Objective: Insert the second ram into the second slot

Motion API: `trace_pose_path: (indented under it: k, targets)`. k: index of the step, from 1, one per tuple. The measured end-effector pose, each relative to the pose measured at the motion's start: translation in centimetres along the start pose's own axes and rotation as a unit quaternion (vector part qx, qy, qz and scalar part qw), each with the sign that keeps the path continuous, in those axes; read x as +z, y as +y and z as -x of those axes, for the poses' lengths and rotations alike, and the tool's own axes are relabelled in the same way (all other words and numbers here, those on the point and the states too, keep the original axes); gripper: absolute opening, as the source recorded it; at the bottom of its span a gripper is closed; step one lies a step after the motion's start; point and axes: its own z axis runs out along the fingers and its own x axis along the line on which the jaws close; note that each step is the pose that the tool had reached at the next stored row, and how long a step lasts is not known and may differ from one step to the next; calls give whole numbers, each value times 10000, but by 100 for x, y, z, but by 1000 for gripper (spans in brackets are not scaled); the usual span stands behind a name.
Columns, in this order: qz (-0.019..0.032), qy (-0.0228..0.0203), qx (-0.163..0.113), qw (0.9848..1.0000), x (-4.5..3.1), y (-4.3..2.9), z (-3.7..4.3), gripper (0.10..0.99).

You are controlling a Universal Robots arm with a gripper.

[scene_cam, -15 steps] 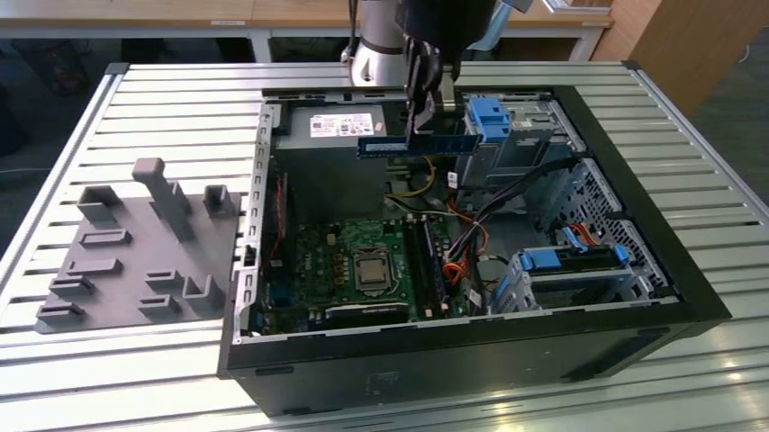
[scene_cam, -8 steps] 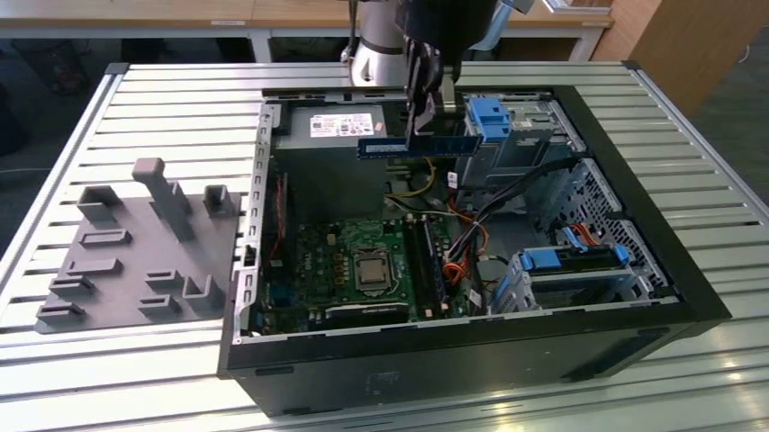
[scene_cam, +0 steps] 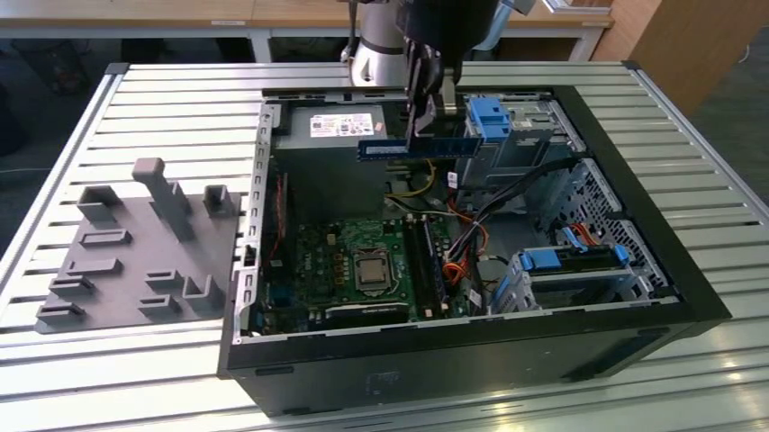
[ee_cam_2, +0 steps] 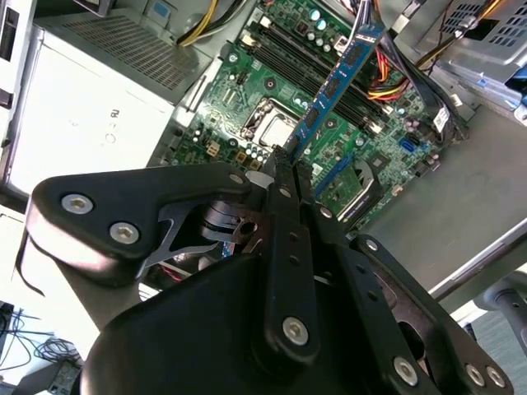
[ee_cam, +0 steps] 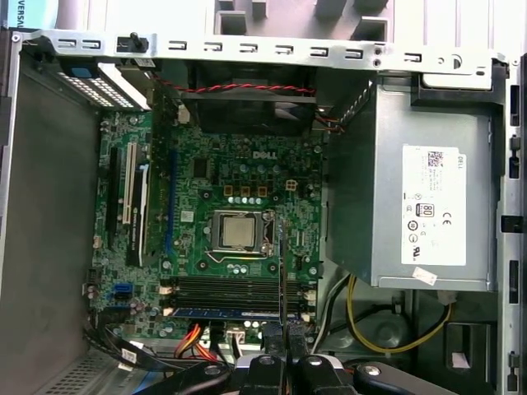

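Second ram (scene_cam: 387, 149), a thin flat blue circuit-board stick with a white label | pinched between the pressed-together fingers of the black gripper (scene_cam: 430, 133) | held level in the air over the open black computer case (scene_cam: 481, 369) | well apart from the black memory slots (ee_cam: 230, 288) on the green motherboard (ee_cam: 247, 177)

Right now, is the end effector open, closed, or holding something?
End effector: closed, holding the blue RAM stick above the open computer case.
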Motion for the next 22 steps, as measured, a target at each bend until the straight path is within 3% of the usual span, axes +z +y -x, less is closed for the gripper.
trace_pose_path:
  k: [7,9,13,15,22]
  targets:
    - [0,0,0,10000,0,0,-13,133]
    - [0,0,0,10000,0,2,-86,133]
    - [0,0,0,10000,0,2,-94,133]
    - [0,0,0,10000,-1,5,-182,133]
    - [0,0,0,10000,-1,5,-198,133]
